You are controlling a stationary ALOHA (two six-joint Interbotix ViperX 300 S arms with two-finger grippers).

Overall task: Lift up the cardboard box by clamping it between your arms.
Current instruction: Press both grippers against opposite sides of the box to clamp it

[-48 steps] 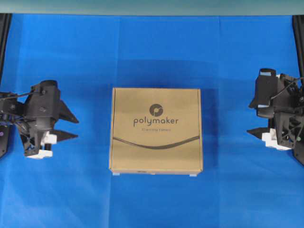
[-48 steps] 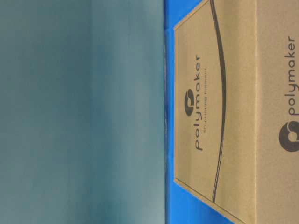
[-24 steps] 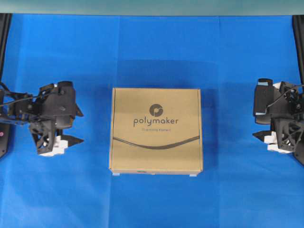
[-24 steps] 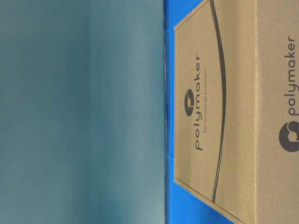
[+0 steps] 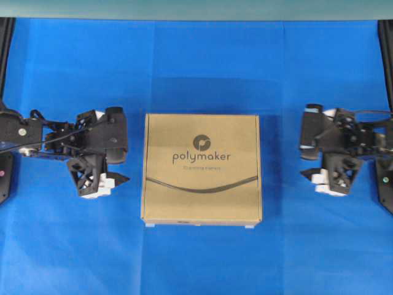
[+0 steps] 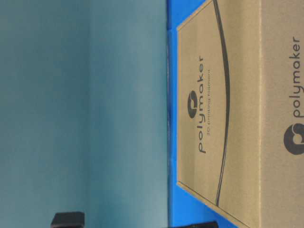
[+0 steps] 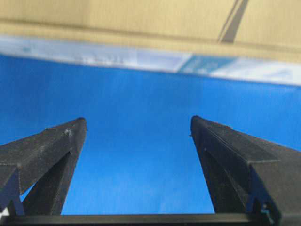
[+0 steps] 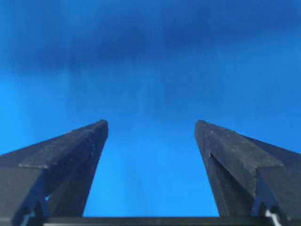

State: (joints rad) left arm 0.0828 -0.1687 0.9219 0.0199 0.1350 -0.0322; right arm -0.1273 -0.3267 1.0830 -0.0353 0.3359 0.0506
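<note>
Both arms have closed in on the cardboard box (image 5: 201,169): the left gripper (image 5: 120,166) just beside its left edge, the right gripper (image 5: 310,160) near its right edge. Both jaws gape wide, empty. Clamping looks next.

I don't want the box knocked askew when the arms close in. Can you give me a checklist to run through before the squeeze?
1. Cardboard box lies flat and square on the blue cloth: ok.
2. Left gripper open and empty: ok.
3. Right gripper open and empty: ok.
4. Left gripper close to the box's left side, blue gap visible between them, no contact: ok.
5. Right gripper equally close to the right side: not ok, the overhead view shows a wider gap there.
6. Both grippers at the height of the box's side walls: cannot tell.
</note>
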